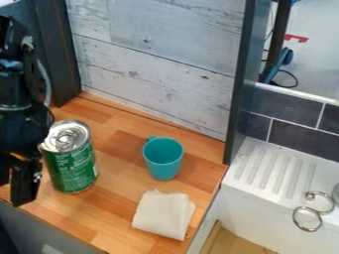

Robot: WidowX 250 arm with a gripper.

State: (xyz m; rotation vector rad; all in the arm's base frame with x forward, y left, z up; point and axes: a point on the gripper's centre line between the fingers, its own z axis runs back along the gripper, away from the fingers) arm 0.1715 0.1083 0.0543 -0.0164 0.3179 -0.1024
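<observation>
Camera view: from where I stand, the can [71, 163] is on the wooden counter [116, 211], towards the left, right beside the gripper [20, 183].
Can, which way: upright, its silver lid [68, 134] facing up and its base down on the wood; the long axis runs straight up from the counter, and the green side with its pale print is turned my way.
Lid: in place over the can, with a ring pull on it; the contents are hidden.
Cup: the teal cup [163, 166] stands upright to the right of the can, well apart from it, mouth up, its small handle on the far left side; looking in, I see bare teal inner wall.
Arm: black, coming in at the left edge and hanging down just left of the can, its lower part overlapping the can's left rim from here.
Gripper: low at the left, pointing down; whether it stands wide or narrow I can't tell, nor whether it touches the can.
Cloth: a white folded cloth [163, 214] lies nearer me than the cup, by the counter's right side.
Sink: white, with a grooved drainboard [268, 186], to the right; curved metal handles [308, 219] near its right end.
Walls: whitewashed boards [159, 64] behind, dark tiles [285, 124] behind the sink.
</observation>
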